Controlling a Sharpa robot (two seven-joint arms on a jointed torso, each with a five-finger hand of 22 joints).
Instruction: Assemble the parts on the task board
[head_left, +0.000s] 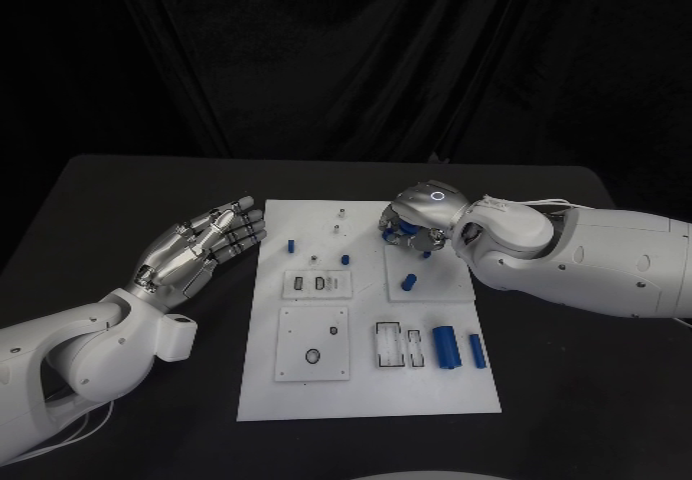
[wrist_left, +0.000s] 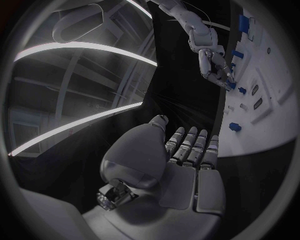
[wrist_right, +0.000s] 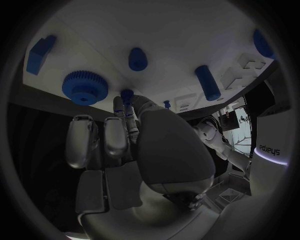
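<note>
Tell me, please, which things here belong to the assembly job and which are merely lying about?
Belonging to the job:
- task board
- blue parts, such as the two cylinders
- blue gear
- small blue part pinched in the right hand

Lying about:
- black table
- left hand, open, holding nothing

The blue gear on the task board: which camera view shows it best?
The right wrist view: the blue gear is large there, teeth plain. In the head view the right hand covers that spot; in the left wrist view I cannot pick it out.

Left hand: fingers extended together, empty, above black tabletop. Right hand: fingertips lowered onto white task board among blue parts.
</note>
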